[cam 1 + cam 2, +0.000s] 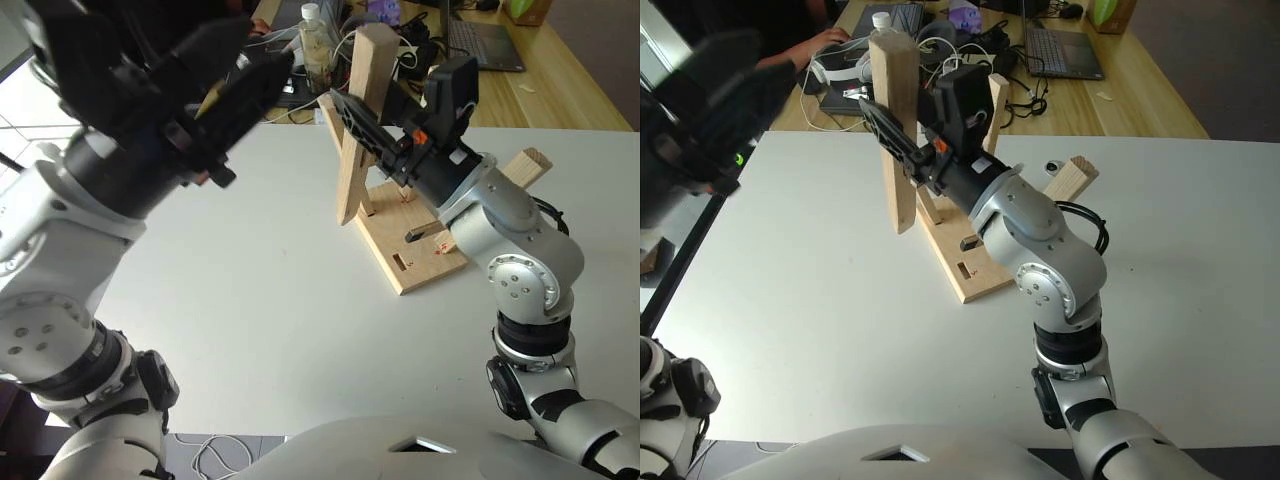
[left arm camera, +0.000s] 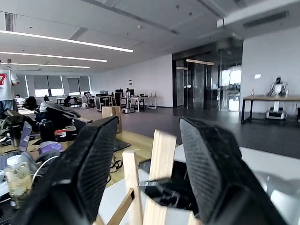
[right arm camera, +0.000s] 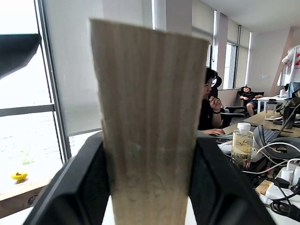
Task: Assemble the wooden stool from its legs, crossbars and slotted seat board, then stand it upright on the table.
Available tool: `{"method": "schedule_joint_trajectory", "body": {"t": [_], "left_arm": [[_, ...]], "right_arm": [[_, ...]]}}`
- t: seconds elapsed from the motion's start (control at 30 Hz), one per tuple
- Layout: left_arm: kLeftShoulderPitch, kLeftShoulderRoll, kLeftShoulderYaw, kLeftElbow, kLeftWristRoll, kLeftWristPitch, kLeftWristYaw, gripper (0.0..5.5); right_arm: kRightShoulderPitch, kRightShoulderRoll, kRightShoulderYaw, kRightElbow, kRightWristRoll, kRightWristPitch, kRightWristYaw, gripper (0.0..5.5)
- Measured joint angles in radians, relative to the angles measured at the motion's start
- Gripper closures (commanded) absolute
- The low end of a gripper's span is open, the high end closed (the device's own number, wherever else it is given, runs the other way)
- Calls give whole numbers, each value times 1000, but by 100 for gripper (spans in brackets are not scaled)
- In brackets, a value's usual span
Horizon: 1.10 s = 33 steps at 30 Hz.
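A slotted seat board [image 1: 425, 262] lies flat on the white table [image 1: 250, 290]. A long wooden leg [image 1: 362, 120] is held nearly upright in the air by the board's far-left end. My right gripper [image 1: 347, 108] is shut on this leg about halfway up; in the right wrist view the leg [image 3: 150, 136] sits between the two black fingers [image 3: 79, 187]. A second wooden piece [image 1: 996, 95] rises just behind the gripper. My left gripper [image 1: 245, 80] hovers open to the left of the leg, apart from it. Its fingers [image 2: 93, 168] frame the leg [image 2: 161, 164] from a distance.
A wooden leg slants up from the board, its end showing to the right of the right arm. Beyond the table's far edge is a wooden desk with a water bottle [image 1: 313, 40], cables and a laptop [image 1: 1060, 45]. Open tabletop lies in front and to the left.
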Motion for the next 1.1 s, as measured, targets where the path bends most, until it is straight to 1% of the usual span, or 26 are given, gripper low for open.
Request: {"method": "schedule_joint_trajectory", "body": {"t": [0.07,0.13,0.27,0.33,0.43,0.53,0.73,0.8,0.93,0.97,1.0,1.1], "left_arm": [[-19,3,-61,16,-87,-13,126,311],[-19,13,-140,25,-113,-15,211,311],[11,71,-275,25,-69,22,270,311],[19,81,-306,24,-40,24,278,311],[19,81,-332,26,-10,19,288,311],[20,81,-354,22,27,14,277,346],[45,81,-386,-8,125,-5,214,435],[50,81,-388,-8,153,-6,197,446],[59,80,-392,-8,200,-17,160,446],[61,79,-392,-8,208,-19,154,446],[62,78,-392,-7,214,-22,149,447],[63,73,-385,-5,234,-30,138,448]], "right_arm": [[0,-7,40,0,-51,-34,21,348],[0,-16,76,3,-106,-69,39,349],[1,-15,128,24,-190,-122,65,349],[4,-15,145,32,-221,-136,72,349],[12,-16,166,37,-258,-152,86,349],[17,-19,190,41,-305,-179,106,349],[22,-33,215,52,-383,-201,120,349],[23,-34,217,57,-395,-204,124,349],[24,-26,217,65,-409,-207,126,349],[24,-23,217,67,-415,-207,126,311],[24,-21,217,69,-423,-207,126,304],[28,-30,199,71,-418,-189,150,250]]}}
